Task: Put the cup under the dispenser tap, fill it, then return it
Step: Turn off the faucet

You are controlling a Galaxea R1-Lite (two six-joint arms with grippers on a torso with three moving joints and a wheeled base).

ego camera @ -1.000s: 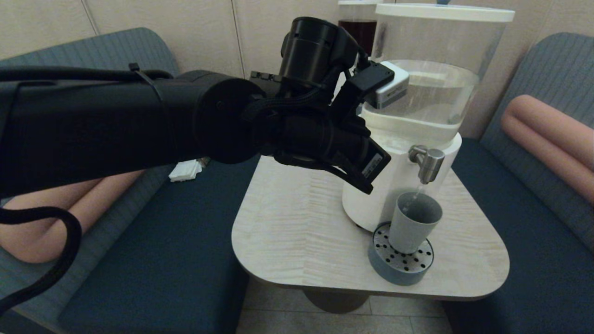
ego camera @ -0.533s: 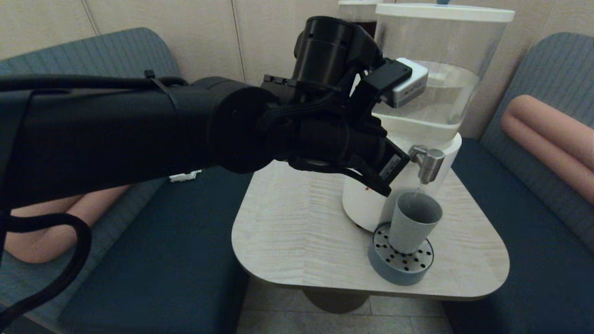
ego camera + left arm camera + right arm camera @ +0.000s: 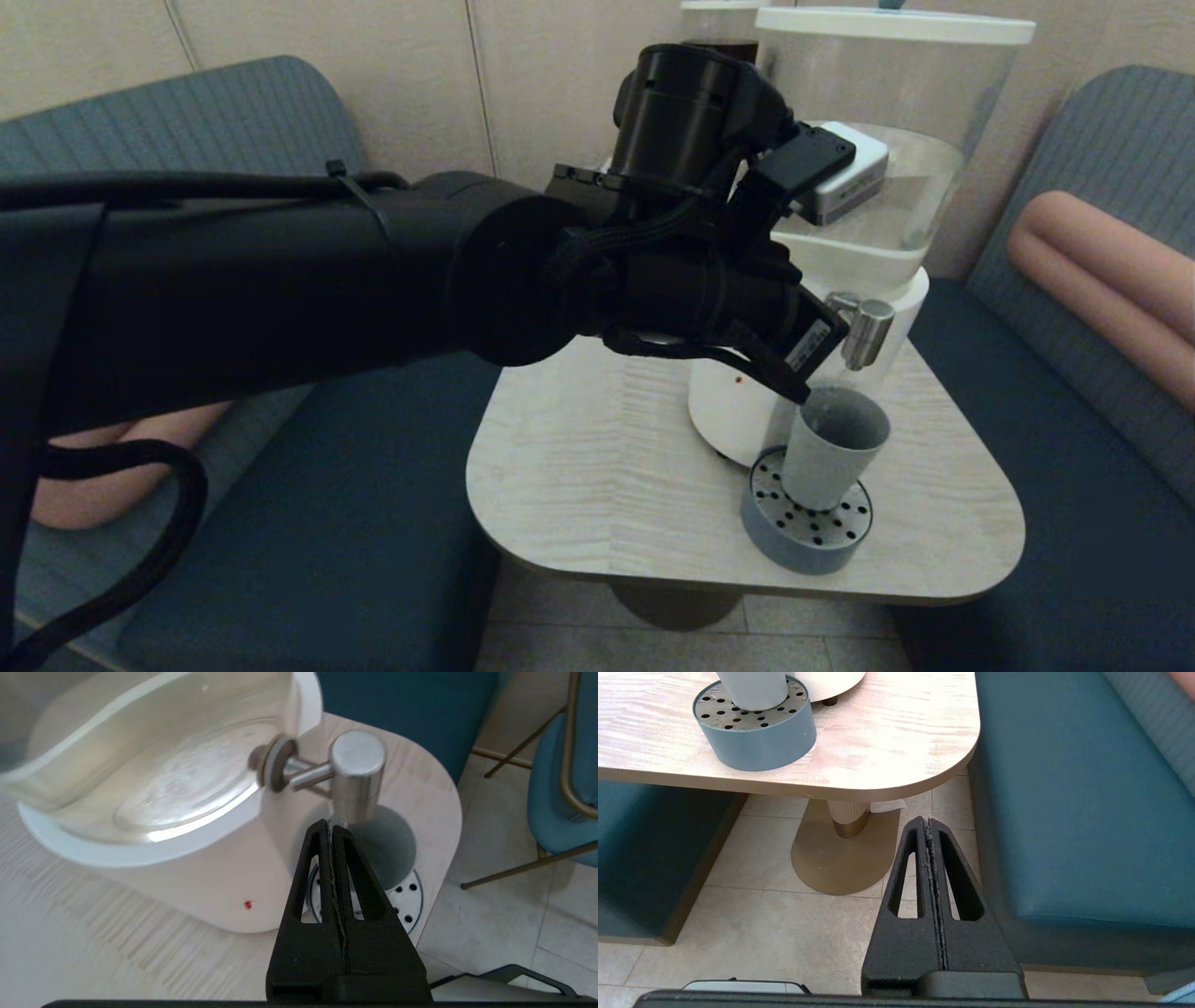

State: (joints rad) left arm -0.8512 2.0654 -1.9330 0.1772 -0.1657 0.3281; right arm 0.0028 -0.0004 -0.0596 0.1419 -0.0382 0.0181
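Observation:
The grey-blue cup (image 3: 826, 457) stands upright on a round perforated drip tray (image 3: 808, 534), right under the steel dispenser tap (image 3: 864, 331). My left gripper (image 3: 798, 394) is shut and holds nothing; its tip hangs just left of the tap's spout, at the cup's rim. In the left wrist view the shut left gripper (image 3: 329, 827) points at the underside of the tap (image 3: 357, 774), with the cup's (image 3: 390, 851) mouth behind it. My right gripper (image 3: 929, 820) is shut and empty, parked low over the floor beside the table, with the cup's (image 3: 752, 688) foot and the tray (image 3: 756, 742) ahead.
The white-based dispenser (image 3: 738, 411) with its clear tank (image 3: 878, 112) fills the table's (image 3: 597, 467) back right. A dark-liquid dispenser (image 3: 719, 37) stands behind it. Blue benches (image 3: 1055, 467) with pink cushions (image 3: 1102, 271) flank the table. The table's gold foot (image 3: 840, 858) rests on tiled floor.
My left arm has swung right and down, bringing its shut fingertips from beside the dispenser's base to the tap and cup rim. The thin stream seen earlier no longer shows. The cup has not moved.

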